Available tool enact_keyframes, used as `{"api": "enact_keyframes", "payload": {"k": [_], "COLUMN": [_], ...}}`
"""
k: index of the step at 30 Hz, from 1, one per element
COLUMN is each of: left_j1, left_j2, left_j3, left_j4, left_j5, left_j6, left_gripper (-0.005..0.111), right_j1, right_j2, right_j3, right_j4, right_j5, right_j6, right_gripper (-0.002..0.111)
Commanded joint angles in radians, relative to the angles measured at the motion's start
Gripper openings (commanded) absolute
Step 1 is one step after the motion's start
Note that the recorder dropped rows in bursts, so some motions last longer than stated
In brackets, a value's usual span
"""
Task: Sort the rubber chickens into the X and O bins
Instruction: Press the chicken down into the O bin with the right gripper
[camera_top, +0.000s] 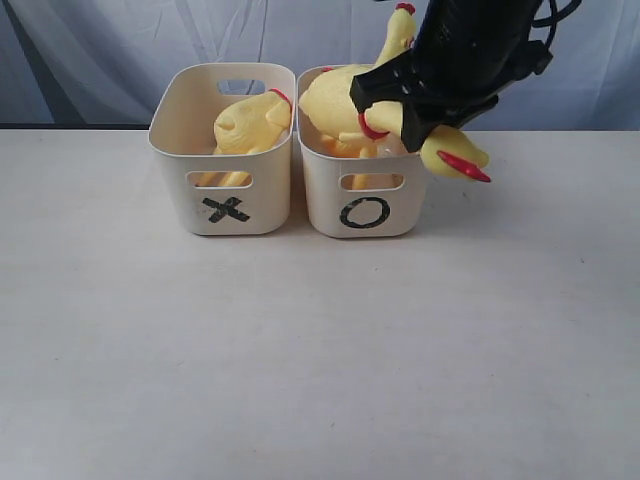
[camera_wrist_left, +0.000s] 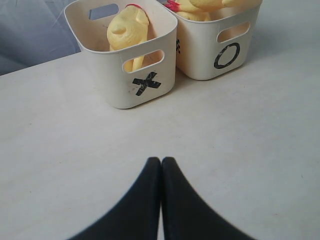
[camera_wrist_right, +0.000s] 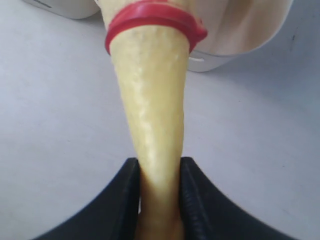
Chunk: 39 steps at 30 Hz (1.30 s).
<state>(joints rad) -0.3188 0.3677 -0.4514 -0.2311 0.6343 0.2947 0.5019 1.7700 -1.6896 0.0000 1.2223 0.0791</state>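
Our right claw (camera_wrist_right: 159, 164) is part open, clamped on the neck of one rubber chicken (camera_wrist_right: 150, 100) hanging over the O bin (camera_top: 362, 190). Our left claw (camera_wrist_left: 161, 162) is clenched tip to tip over the bench (camera_wrist_left: 240, 150), well apart from the O bin. We count two bins. The X bin (camera_top: 222, 190), just beside the O bin, holds one chicken piece (camera_top: 245, 125). Yellow shapes inside the O bin overlap beyond counting.

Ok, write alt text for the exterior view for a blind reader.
The right gripper clamps a yellow rubber chicken by its neck above the O bin, its red-beaked head past the bin's right rim. The X bin beside it holds another chicken; both stand on a pale table.
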Motion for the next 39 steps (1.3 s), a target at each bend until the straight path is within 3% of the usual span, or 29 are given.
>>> {"api": "enact_keyframes", "payload": {"k": [1, 19, 31, 39], "left_j1": [0.001, 0.001, 0.001, 0.001], "left_j2": [-0.007, -0.007, -0.007, -0.007], "left_j3": [0.002, 0.002, 0.002, 0.002], "left_j4": [0.0, 0.0, 0.0, 0.0], "left_j5": [-0.006, -0.006, -0.006, -0.006], "left_j6": [0.001, 0.001, 0.001, 0.001], "left_gripper": [0.0, 0.0, 0.0, 0.0], "right_j1": [-0.002, -0.002, -0.002, -0.002], "right_j2": [-0.004, 0.047, 0.047, 0.049], "right_j3": [-0.01, -0.01, -0.01, -0.01], "right_j4": [0.017, 0.039, -0.225, -0.119], "right_j5": [-0.024, -0.045, -0.001, -0.001], "right_j6": [0.001, 0.001, 0.02, -0.021], "right_gripper": [-0.001, -0.001, -0.001, -0.001]}}
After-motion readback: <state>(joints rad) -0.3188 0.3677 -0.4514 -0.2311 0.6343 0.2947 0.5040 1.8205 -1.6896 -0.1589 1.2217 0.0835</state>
